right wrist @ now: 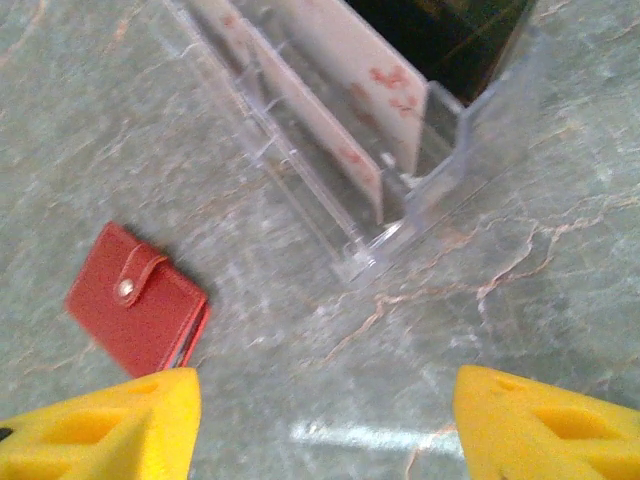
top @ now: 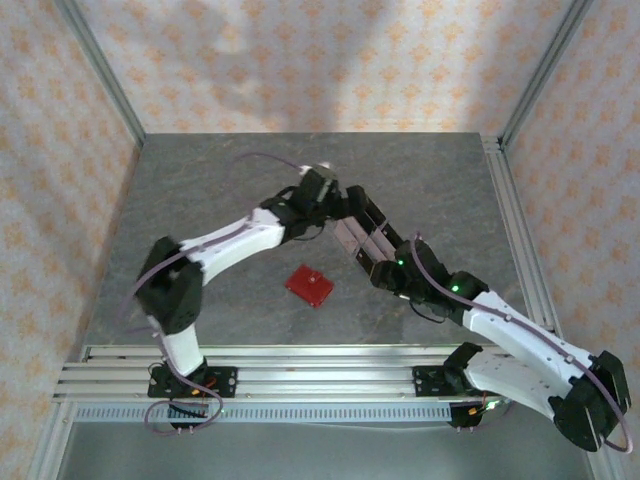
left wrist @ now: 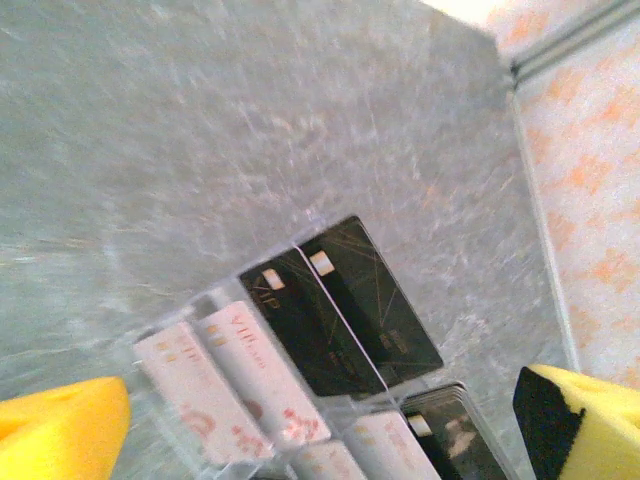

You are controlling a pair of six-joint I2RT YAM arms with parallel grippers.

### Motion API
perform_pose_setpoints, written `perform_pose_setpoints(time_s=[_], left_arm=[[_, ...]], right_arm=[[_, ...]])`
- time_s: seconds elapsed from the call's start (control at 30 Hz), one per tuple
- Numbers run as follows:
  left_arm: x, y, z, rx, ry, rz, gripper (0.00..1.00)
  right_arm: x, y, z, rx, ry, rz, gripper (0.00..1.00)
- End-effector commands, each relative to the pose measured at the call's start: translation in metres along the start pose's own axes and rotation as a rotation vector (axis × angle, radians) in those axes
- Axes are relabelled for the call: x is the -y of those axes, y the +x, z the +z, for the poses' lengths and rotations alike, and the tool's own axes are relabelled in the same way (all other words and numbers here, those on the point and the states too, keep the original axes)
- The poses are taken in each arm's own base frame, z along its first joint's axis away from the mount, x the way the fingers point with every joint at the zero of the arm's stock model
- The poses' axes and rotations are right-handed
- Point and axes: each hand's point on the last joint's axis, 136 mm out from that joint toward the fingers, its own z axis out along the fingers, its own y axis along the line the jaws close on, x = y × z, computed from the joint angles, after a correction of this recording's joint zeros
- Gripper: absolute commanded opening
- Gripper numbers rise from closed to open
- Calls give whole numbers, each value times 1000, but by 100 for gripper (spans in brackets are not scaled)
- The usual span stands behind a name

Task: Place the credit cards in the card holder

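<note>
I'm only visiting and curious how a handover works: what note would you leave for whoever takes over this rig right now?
Left pincer: open, empty, pointed at the clear rack.
Right pincer: open, empty, near the rack's end.
Credit cards: those in view stand in the rack's slots.
Card holder: closed, strap snapped, lying on the table apart from the rack.
Done: no card in the holder yet.
Left: open the holder, move the cards in.

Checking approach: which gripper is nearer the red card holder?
Right. The right gripper hangs just beside the card holder; the left gripper hovers farther off, above the clear card tray.
</note>
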Motion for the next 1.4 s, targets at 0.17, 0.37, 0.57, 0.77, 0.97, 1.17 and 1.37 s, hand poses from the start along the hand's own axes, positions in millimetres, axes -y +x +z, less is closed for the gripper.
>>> perform_pose_setpoints(time_s=[0.17,0.37,0.57,0.77,0.97,1.17,1.37], left_arm=[[-151,4,-119,78,-345,-143,100],[-213,33,-164,121,-434,-270,100],[-237,49,-170,97,-476,-350,100],[-240,51,-161,48,-483,-370,100],[-239,49,-156,42,-477,-369,100],[-242,51,-155,45,-481,-371,100],[-244,53,-154,44,-487,-376,100]], right_arm=[[-61,-2,7,-161,-1,-304,64],[-96,3,60,-250,77,-480,58],[-105,20,105,-327,180,-629,49],[-106,35,130,-355,254,-731,49],[-111,37,140,-349,258,-749,53],[-114,38,145,-355,255,-766,55],[-118,42,150,-361,244,-779,55]])
